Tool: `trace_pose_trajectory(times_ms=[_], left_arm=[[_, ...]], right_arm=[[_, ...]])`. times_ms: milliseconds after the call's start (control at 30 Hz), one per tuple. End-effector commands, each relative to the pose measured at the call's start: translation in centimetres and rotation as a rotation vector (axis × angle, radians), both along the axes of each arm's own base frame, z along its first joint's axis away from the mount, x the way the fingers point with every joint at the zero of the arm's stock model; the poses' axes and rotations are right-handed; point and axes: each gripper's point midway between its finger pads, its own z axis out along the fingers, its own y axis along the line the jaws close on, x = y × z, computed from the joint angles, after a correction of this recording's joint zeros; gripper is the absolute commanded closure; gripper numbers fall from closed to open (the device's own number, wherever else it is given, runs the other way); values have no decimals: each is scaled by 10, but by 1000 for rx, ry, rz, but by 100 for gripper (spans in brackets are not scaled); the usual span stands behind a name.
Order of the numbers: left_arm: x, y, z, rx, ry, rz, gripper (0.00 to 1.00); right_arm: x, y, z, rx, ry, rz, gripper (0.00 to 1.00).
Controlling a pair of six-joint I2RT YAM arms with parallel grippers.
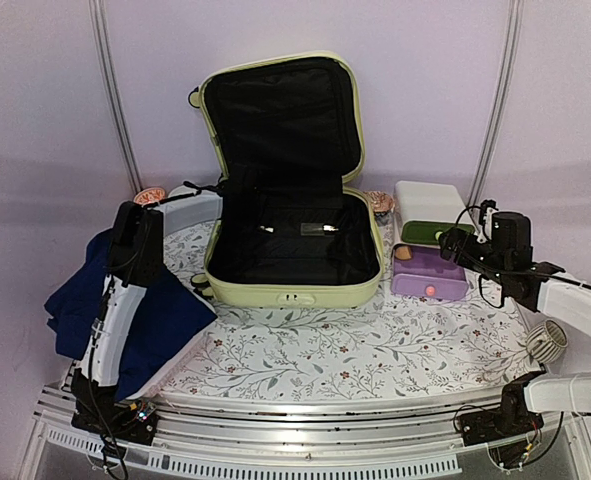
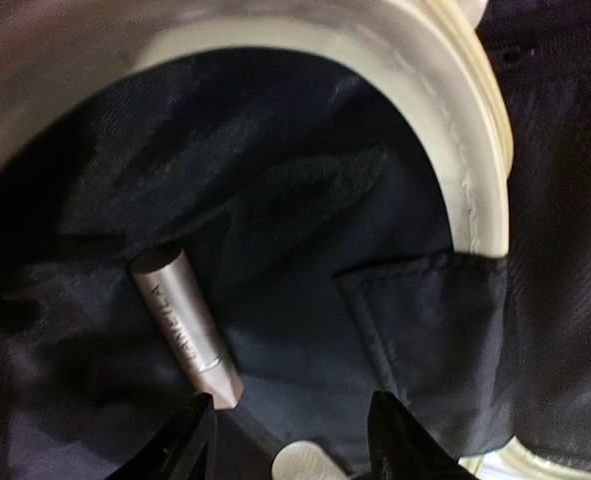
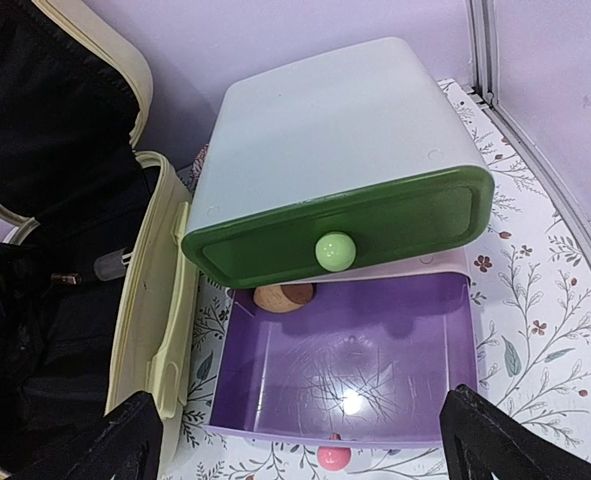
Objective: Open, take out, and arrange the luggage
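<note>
The pale yellow-green luggage [image 1: 293, 290] lies open mid-table, lid upright, black lining showing. My left gripper [image 1: 227, 190] reaches in at its back left corner. In the left wrist view it [image 2: 293, 425] is open over the black lining [image 2: 305, 230]. A silver tube [image 2: 185, 330] lies just beyond the left fingertip, and a pale rounded thing [image 2: 310, 462] sits between the fingers. My right gripper [image 1: 453, 243] is open and empty by the luggage's right side. In the right wrist view it [image 3: 305, 440] spreads wide above the open purple drawer [image 3: 345, 370].
The small white box [image 1: 430, 205] has a shut green drawer [image 3: 340, 235]. A brown wooden piece [image 3: 283, 296] lies at the back of the purple drawer. A blue cloth [image 1: 85, 300] lies under my left arm. A white coil [image 1: 547, 342] sits at the right.
</note>
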Motion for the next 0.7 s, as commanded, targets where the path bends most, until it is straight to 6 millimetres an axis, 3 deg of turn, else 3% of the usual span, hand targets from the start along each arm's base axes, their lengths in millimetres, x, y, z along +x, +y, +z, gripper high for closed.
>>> trace_pose_trajectory(times_ms=[0, 367, 667], left_arm=[[-7, 4, -45, 3, 96, 64, 47], [-24, 4, -70, -45, 177, 124, 42], [-49, -6, -67, -80, 205, 103, 41]], right_arm=[[-3, -3, 11, 2, -50, -4, 1], [-6, -5, 8, -3, -56, -6, 1], [-4, -2, 3, 8, -47, 2, 1]])
